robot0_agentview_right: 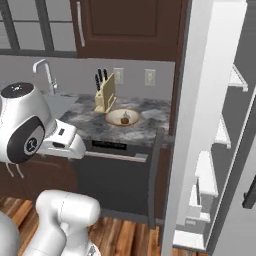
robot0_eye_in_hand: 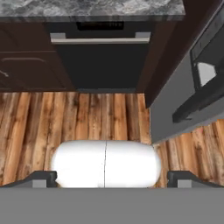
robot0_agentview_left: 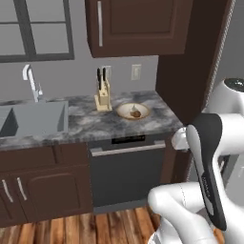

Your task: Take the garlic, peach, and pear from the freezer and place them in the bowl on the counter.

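The bowl [robot0_agentview_left: 133, 110] [robot0_agentview_right: 122, 118] stands on the counter [robot0_agentview_left: 90, 125] beside the knife block. A small dark reddish-brown fruit [robot0_agentview_right: 125, 119] lies in it; I cannot tell whether it is the peach or the pear. The garlic is out of view. At the right the freezer [robot0_agentview_right: 222, 135] stands open, its white shelves showing behind the tall pale door [robot0_agentview_right: 197, 100]. My gripper [robot0_eye_in_hand: 111, 178] is open and empty, pointing down at the wooden floor in front of the dishwasher. It hangs in front of the counter's edge [robot0_agentview_right: 70, 145], apart from both bowl and freezer.
A knife block [robot0_agentview_left: 102, 95] stands left of the bowl and a sink [robot0_agentview_left: 33, 119] with a faucet lies further left. A dark dishwasher [robot0_agentview_left: 126, 171] sits under the counter. Dark cabinets [robot0_agentview_left: 138, 24] hang above. The freezer's lower front [robot0_eye_in_hand: 175, 109] edges the floor at the right.
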